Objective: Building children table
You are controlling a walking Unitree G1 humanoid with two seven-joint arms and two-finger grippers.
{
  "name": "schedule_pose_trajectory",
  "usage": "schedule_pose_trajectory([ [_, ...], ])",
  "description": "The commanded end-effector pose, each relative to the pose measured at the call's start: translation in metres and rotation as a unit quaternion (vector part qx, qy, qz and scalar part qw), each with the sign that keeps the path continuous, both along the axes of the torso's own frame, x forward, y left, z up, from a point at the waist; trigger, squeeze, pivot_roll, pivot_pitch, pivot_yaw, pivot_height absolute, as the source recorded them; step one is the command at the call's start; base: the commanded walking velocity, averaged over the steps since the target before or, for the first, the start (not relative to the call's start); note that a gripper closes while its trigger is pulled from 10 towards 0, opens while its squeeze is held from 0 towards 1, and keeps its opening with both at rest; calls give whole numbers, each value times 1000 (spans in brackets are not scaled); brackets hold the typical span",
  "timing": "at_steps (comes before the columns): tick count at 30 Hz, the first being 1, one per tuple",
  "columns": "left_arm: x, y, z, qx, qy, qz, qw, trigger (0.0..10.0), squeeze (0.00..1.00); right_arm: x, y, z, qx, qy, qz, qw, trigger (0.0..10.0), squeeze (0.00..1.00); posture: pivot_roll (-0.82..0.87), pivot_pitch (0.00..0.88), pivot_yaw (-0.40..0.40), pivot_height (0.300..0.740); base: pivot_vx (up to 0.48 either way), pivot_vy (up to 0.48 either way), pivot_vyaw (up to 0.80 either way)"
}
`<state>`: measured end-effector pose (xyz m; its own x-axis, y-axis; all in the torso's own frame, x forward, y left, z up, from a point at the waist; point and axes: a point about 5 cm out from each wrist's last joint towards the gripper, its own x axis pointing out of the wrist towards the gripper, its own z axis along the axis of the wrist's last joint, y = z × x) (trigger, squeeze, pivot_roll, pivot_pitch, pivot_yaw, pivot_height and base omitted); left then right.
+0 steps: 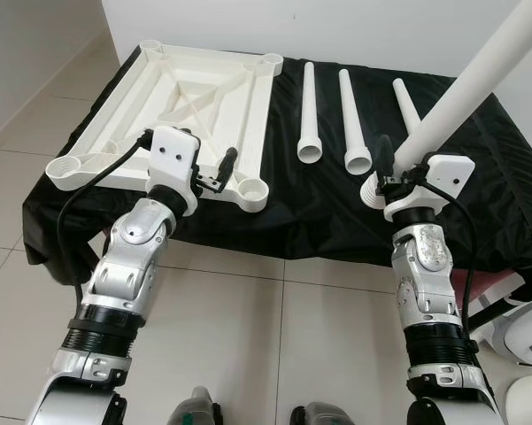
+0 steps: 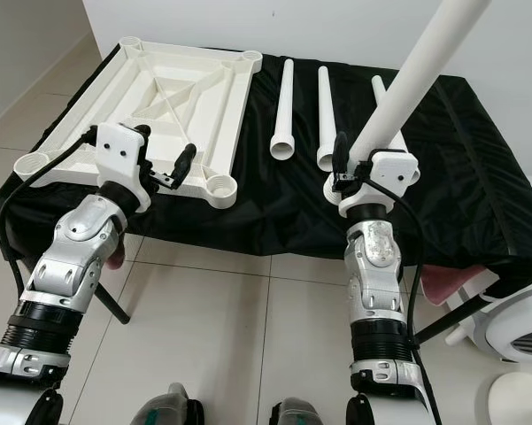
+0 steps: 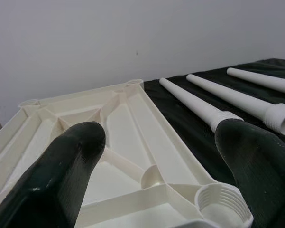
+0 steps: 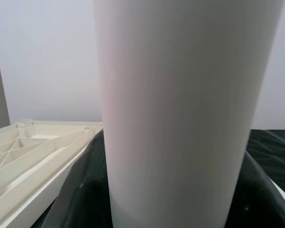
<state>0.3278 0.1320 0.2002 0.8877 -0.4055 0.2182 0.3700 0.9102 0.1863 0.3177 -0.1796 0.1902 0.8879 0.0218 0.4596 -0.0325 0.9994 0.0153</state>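
— Three loose table legs point(image 1: 309, 115) lie side by side on the black-covered surface point(image 1: 319, 212), between your two claws. Where is the fourth?

— Your right claw point(image 1: 391, 168) is pinching it: that held leg point(image 1: 478, 80) tilts up and away to the right, its wide threaded end low at the claw, just above the cloth.

— And the tabletop?

— You see the white tabletop point(image 1: 195, 88) lying upside down on the surface's left part, ribs up, a socket at each corner. Your left claw point(image 3: 156, 156) is spread wide, holding nothing, hovering above the tabletop's near edge, left of the near right corner socket point(image 3: 223, 202).
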Motion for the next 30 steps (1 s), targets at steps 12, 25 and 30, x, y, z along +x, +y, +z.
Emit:
schedule_pose_trajectory([
  [12,3,4,7,-43,-4,29,999,10000,0,-1,-1,6,-6,-7,-2,1000,10000,0,27,0,-13,740,219,0,0],
  [25,3,5,8,-46,-6,32,998,10000,0,1,1,6,-8,-6,4,1000,10000,0,32,0,-23,740,333,0,0],
  [30,2,6,8,-48,-6,35,998,10000,0,1,2,7,-10,-6,7,1000,10000,0,33,0,-24,740,332,0,0],
])
